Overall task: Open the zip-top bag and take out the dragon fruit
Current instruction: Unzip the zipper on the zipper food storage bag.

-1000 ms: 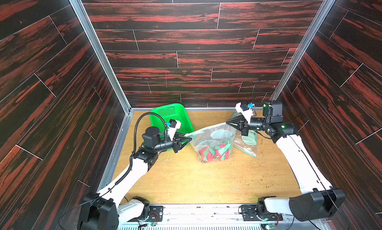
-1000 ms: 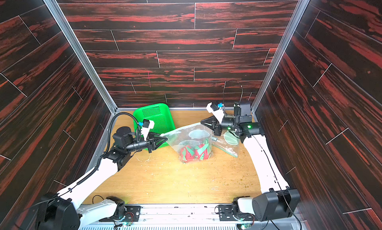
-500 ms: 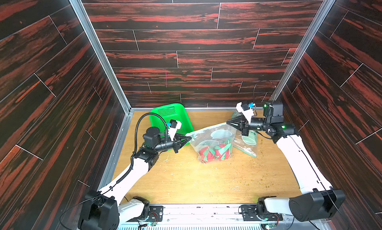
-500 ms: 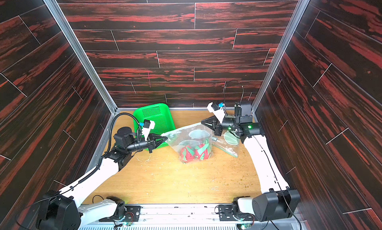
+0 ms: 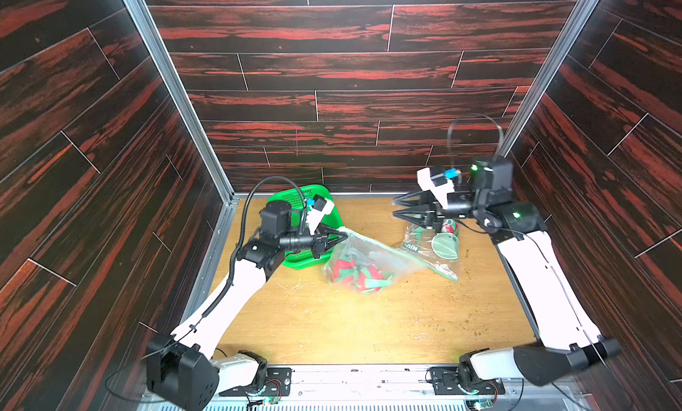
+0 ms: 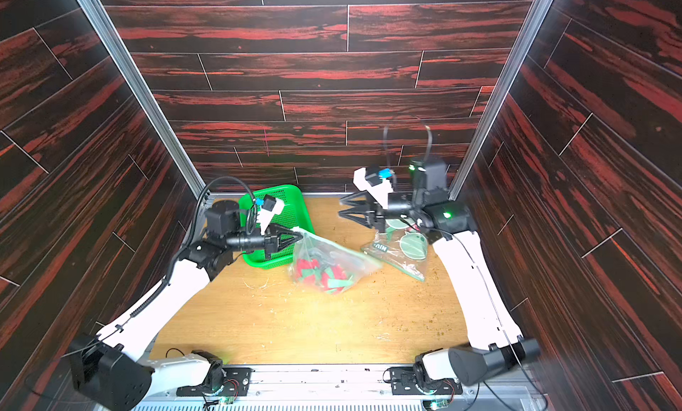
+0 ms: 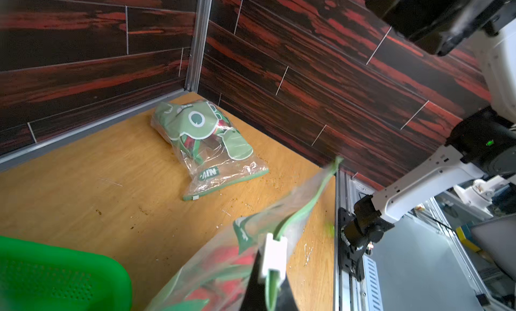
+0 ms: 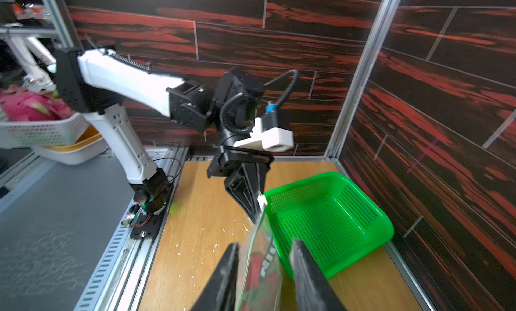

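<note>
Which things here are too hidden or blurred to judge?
- Number of dragon fruit: in both top views, the blurred zip-top bag covers them.
- Whether its seal is open: left wrist view, motion blur.
- Contents of the second bag: left wrist view, green print hides them; both top views, the right gripper overlaps it.

Left gripper [image 7: 270, 276] clamped on zip-top bag [image 7: 282, 211] beside white slider [image 7: 273, 255], dragon fruit [image 7: 227, 253] blurred inside; second printed bag [image 7: 206, 144] on table [image 7: 106, 189] near corner; green basket [image 7: 55, 276].
</note>
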`<state>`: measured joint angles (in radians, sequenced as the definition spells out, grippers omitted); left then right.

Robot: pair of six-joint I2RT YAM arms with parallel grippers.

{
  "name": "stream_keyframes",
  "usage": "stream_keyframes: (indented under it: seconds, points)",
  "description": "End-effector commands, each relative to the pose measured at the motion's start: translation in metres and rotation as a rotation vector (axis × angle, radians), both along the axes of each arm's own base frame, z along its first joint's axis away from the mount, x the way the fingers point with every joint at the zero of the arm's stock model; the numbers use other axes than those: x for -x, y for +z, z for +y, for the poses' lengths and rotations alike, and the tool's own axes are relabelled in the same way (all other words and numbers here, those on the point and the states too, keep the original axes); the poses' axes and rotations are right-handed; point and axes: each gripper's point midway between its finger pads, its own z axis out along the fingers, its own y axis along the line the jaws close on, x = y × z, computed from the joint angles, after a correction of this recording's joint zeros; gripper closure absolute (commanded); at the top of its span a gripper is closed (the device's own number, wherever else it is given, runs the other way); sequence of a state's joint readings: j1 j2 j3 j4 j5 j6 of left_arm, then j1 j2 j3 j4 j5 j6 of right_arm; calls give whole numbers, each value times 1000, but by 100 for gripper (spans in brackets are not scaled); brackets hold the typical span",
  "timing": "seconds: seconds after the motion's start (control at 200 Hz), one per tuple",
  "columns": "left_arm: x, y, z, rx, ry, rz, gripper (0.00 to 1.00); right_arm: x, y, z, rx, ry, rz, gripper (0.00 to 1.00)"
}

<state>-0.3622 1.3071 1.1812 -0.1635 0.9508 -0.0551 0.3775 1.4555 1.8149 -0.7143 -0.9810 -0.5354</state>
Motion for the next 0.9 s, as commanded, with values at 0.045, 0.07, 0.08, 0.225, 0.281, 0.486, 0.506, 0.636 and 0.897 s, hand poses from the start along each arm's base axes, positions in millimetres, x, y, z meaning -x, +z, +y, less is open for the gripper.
stream_keyframes:
  seconds: [0.045,0.07,0.08,0.225,0.281,0.486,0.506,0.636,0.897]
  points:
    - [11,20,-7,-6,-71,-39,100,-5,-32,23,87,24,63,64]
    - [10,21,-8,-8,-72,-36,100,-7,-35,25,93,21,67,64]
    - [10,21,-8,-9,-72,-37,100,-8,-36,26,94,20,67,64]
    - [10,25,-11,-13,-73,-29,100,-12,-52,43,114,30,82,64]
    - [10,26,-12,-10,-75,-27,100,-14,-56,47,111,36,82,64]
    - [11,29,-15,-2,-98,-8,100,-13,-66,60,98,103,112,64]
    - [11,29,-16,-1,-101,-7,100,-12,-67,61,98,109,115,64]
    - [10,32,-16,-6,-98,-8,100,-9,-74,69,98,150,145,64]
    - [11,35,-16,-5,-102,-28,100,-5,-83,79,98,197,172,74]
